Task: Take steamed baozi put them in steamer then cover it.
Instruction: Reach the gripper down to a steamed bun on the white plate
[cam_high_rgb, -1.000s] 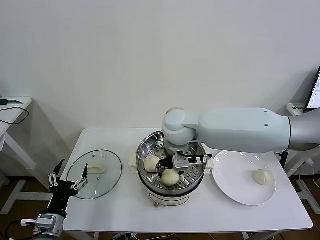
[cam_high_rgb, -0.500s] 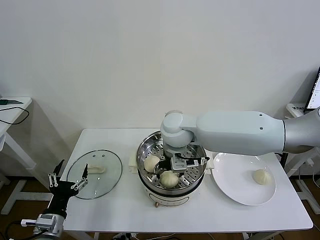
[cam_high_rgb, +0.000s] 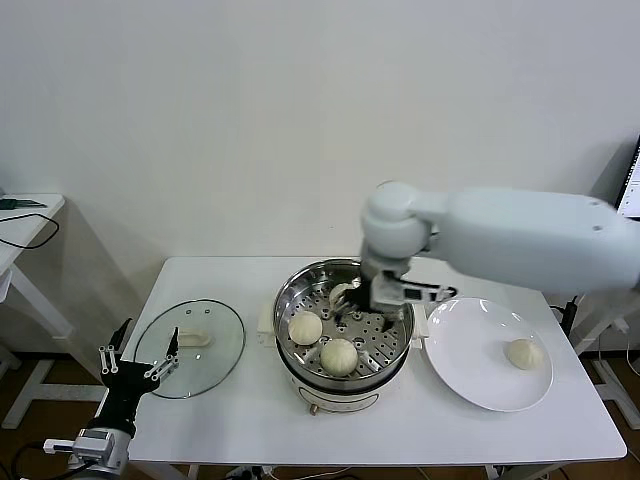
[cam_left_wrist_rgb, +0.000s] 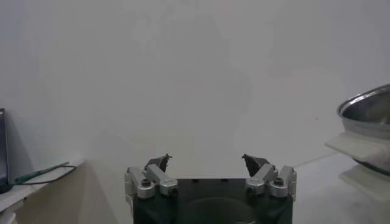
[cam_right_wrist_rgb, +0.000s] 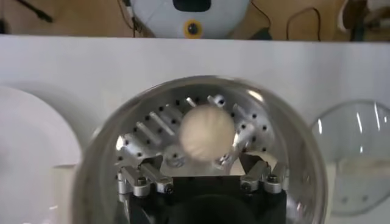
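The steel steamer (cam_high_rgb: 288, 303) stands mid-table with three baozi on its perforated tray: one on the left (cam_high_rgb: 304, 327), one at the front (cam_high_rgb: 340, 355), and one at the back (cam_high_rgb: 342, 293), partly hidden by my right gripper (cam_high_rgb: 356, 308). My right gripper hovers open and empty over the back of the tray. In the right wrist view (cam_right_wrist_rgb: 201, 165) a baozi (cam_right_wrist_rgb: 207, 133) lies on the tray just past the fingertips. The fourth baozi (cam_high_rgb: 523, 352) sits on the white plate (cam_high_rgb: 465, 350). The glass cover (cam_high_rgb: 190, 347) lies flat on the table at the left. My left gripper (cam_high_rgb: 135, 368) is parked open at the front left corner; it also shows in the left wrist view (cam_left_wrist_rgb: 207, 161).
The white table (cam_high_rgb: 250, 425) carries everything. The plate lies right beside the steamer's right handle. A side desk (cam_high_rgb: 25, 215) stands to the far left. A wall is close behind the table.
My right gripper has lifted from low in the steamer's front middle and moved back and right. A third baozi now shows at the back of the tray. The left arm has not moved.
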